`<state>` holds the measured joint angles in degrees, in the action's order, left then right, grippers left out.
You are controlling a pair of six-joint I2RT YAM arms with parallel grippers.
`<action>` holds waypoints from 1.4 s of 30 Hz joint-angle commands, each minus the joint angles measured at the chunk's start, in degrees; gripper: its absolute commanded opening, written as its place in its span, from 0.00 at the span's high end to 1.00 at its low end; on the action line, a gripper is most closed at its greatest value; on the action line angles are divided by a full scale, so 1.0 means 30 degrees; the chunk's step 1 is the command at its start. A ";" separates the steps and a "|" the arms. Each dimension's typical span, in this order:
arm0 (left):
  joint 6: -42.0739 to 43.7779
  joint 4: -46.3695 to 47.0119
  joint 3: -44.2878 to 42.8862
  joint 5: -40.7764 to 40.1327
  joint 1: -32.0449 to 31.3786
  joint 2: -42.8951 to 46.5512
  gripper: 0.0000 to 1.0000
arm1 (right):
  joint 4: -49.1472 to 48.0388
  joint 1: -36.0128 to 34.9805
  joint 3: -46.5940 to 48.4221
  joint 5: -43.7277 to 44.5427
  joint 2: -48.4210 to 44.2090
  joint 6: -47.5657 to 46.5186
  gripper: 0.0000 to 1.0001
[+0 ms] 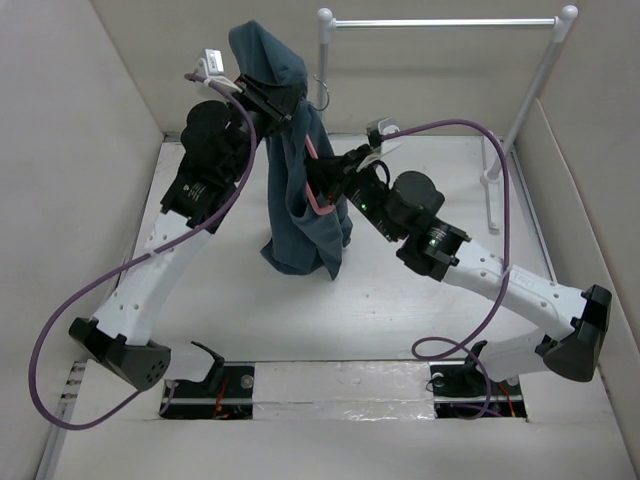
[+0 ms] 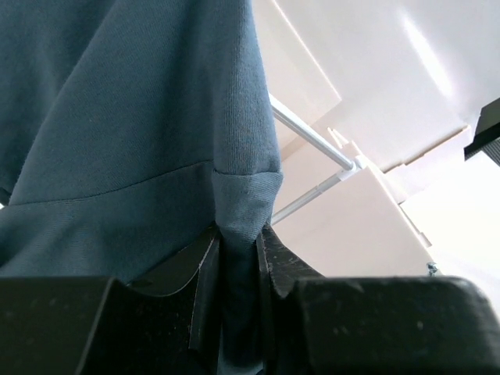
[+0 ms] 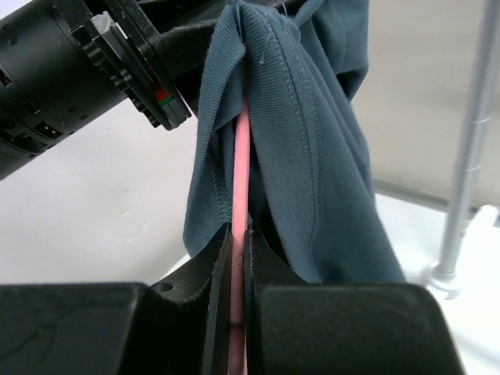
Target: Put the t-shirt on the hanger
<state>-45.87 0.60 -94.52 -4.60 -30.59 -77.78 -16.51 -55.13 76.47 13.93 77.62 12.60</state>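
So here the left end effector is up high at the back of the surface, and its jaws are squeezed nearly together on a fold of the dark teal t-shirt. The left wrist view shows the fabric pinched right between the two fingers. The shirt hangs down from that grip in one long bunched column, and its bottom end seems to reach the surface, though I can't tell if it actually rests there. The right end effector comes in from the right at about the middle of the shirt, clamped tight on the salmon-pink hanger. The thin pink bar runs straight up from between its fingers and disappears inside the folds of cloth, so the hanger is mostly wrapped in the shirt, with just a pink bit peeking out in the top view. The white clothes rack stands behind on the right, apart from both arms.
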 commanded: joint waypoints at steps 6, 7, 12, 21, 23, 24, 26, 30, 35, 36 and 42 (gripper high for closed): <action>0.0465 0.2143 0.0571 0.1416 -0.0321 0.2342 1.00 | -0.0358 0.0300 0.0352 -0.1595 -0.1030 0.3882 0.68; 0.0436 0.2172 0.0395 0.1445 -0.0321 0.2313 1.00 | 0.0080 0.0708 0.0090 -0.2149 -0.1176 0.4205 0.61; 0.0435 0.2553 -0.0542 0.2237 -0.0321 0.1933 1.00 | 0.1516 0.1386 -0.0819 -0.2742 -0.2463 0.4940 0.34; 0.0758 0.2641 -0.0925 0.2324 -0.0321 0.1376 1.00 | 0.4213 0.2291 -0.3772 -0.1043 -0.5715 0.5086 0.28; 0.0787 0.2758 -0.0983 0.2324 -0.0321 0.1288 1.00 | 0.4799 0.2528 -0.4596 -0.0692 -0.6595 0.5349 0.63; 0.0758 0.2788 -0.0983 0.2383 -0.0321 0.1229 1.00 | 0.5149 0.2528 -0.4948 -0.0458 -0.6801 0.5554 0.76; 0.0787 0.2788 -0.0984 0.2441 -0.0321 0.1170 1.00 | 0.6171 0.2528 -0.5974 -0.0512 -0.7152 0.5877 1.00; 0.0699 0.2934 -0.0925 0.2500 -0.0321 0.0966 1.00 | 0.5681 0.2528 -0.7527 -0.3087 -0.6775 0.5235 0.94; 0.0582 0.2876 -0.1042 0.2559 -0.0321 0.0818 1.00 | 0.4014 0.2323 -0.7237 -0.5666 -0.5369 0.3859 0.43; 0.0524 0.2876 -0.1042 0.2559 -0.0321 0.0761 1.00 | 0.3633 0.2323 -0.7295 -0.5873 -0.4961 0.3711 0.40; 0.0435 0.2759 -0.0896 0.2793 -0.0321 0.0819 1.00 | 0.2694 0.2499 -0.6505 -0.5698 -0.3085 0.2832 0.40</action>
<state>-44.21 1.96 -93.91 2.76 -31.44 -76.79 -3.05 -47.70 53.98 -1.54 66.89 23.70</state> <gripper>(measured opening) 0.149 0.610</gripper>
